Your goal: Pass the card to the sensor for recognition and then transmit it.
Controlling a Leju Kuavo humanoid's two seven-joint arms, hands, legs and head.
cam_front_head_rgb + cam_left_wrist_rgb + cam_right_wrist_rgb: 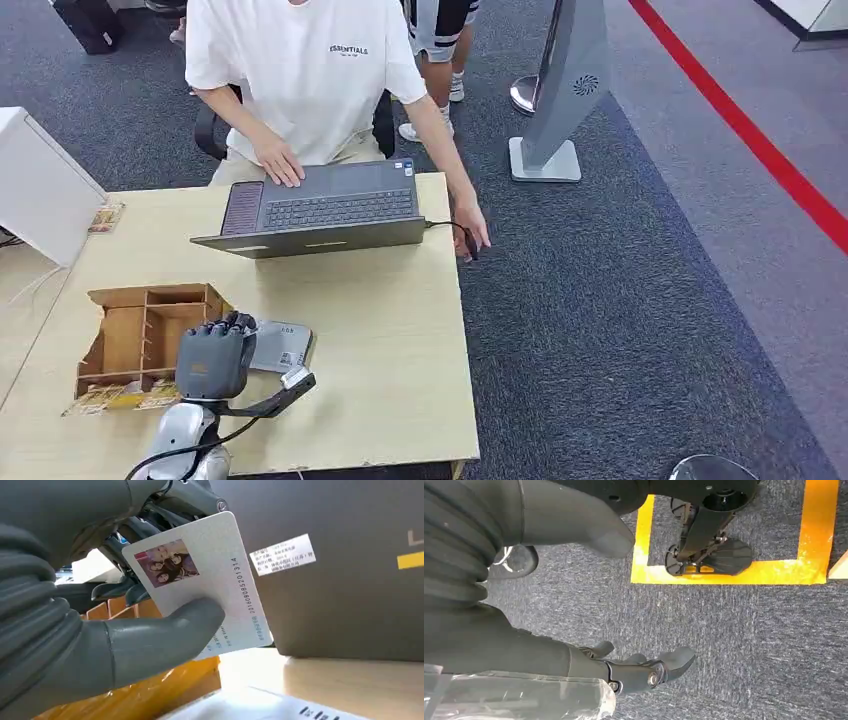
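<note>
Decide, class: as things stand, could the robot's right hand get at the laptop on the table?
Probably not. The right hand hangs open over grey carpet, nowhere near the table. The laptop sits at the far edge, with a person's hand on it.

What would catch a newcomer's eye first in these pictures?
First, the white card with a small photo and a printed number, pinched by the left hand over the wooden organizer at the table's near-left part. Next, the open dark laptop at the far edge, where a seated person in a white T-shirt rests a hand on it. The right hand hangs over grey carpet, holding nothing, fingers apart.
</note>
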